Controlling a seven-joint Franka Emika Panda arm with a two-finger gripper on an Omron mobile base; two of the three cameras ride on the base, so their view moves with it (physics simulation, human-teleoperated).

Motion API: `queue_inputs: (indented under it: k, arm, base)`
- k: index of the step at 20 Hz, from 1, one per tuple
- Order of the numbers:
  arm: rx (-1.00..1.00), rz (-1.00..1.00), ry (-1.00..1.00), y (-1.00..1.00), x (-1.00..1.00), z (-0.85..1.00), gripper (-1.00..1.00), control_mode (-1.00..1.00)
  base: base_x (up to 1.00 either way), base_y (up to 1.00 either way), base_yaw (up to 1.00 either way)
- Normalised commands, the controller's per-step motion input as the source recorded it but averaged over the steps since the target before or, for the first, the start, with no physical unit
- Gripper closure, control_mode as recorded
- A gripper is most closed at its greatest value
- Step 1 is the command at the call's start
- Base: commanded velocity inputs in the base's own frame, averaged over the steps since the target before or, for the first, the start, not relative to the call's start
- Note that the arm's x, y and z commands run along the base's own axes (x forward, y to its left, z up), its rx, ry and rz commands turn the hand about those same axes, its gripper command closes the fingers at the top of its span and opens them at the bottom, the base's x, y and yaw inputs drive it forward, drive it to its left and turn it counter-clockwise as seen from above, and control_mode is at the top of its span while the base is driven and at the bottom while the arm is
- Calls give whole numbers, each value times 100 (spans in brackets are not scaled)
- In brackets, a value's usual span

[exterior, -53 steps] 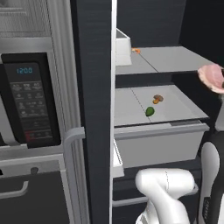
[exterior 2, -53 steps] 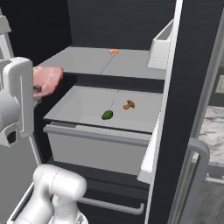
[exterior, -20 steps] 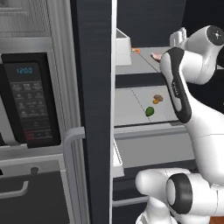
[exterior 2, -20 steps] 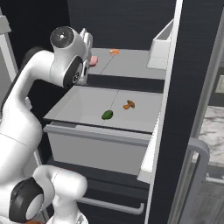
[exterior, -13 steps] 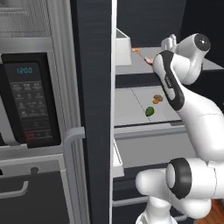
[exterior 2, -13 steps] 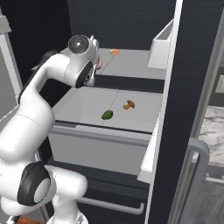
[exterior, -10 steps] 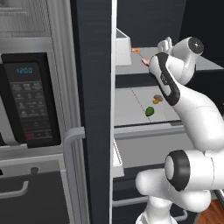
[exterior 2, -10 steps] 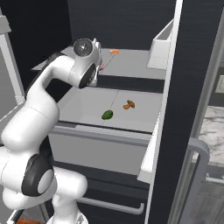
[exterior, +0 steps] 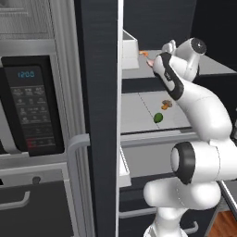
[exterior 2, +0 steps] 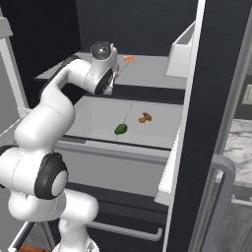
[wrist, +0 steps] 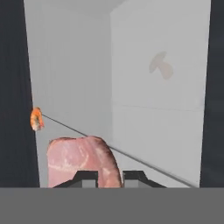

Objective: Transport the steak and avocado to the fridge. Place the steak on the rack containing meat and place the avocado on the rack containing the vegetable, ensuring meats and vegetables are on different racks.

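— What has the claw [wrist: 110, 176] got?
— It is closed tight on the steak [wrist: 81, 161], over the fridge's [exterior 2: 147, 29] upper grey shelf [exterior 2: 147, 74].
— What lies beyond?
— An orange morsel [wrist: 36, 119] at nine o'clock. On the lower shelf [exterior 2: 98, 118], the avocado [exterior 2: 120, 129] sits near the mushroom piece [exterior 2: 144, 117]. A black microwave [exterior: 30, 104] stands left of the fridge door.

Fridge [exterior: 99, 115] open, two flat grey shelves inside. Top shelf [exterior 2: 147, 74]: tiny orange bit of meat [exterior 2: 128, 58] near back, thin line runs across shelf. Lower shelf [exterior 2: 103, 115]: green avocado [exterior 2: 120, 129] near front, brown mushroom piece [exterior 2: 144, 117] just beside it, not touching. Both sit near middle line of shelf.
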Motion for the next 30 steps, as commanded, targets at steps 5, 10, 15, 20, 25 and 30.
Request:
queue_inputs:
  k: [5,10,15,20,25,30]
  arm:
    - [0,0,5,3,84,-24,-100,-100]
    - [0,0,-8,0,47,-17,-100,-100]
    - [0,0,-16,0,5,-3,-100,-100]
    - [0,0,-19,0,-9,-3,-100,-100]
    - [0,0,-19,0,-33,7,-100,-100]
    - [0,0,-1,0,-74,24,-100,-100]
  base:
    - [0,0,0]
    - [0,0,0]
    - [0,0,0]
    - [0,0,0]
    - [0,0,0]
    - [0,0,0]
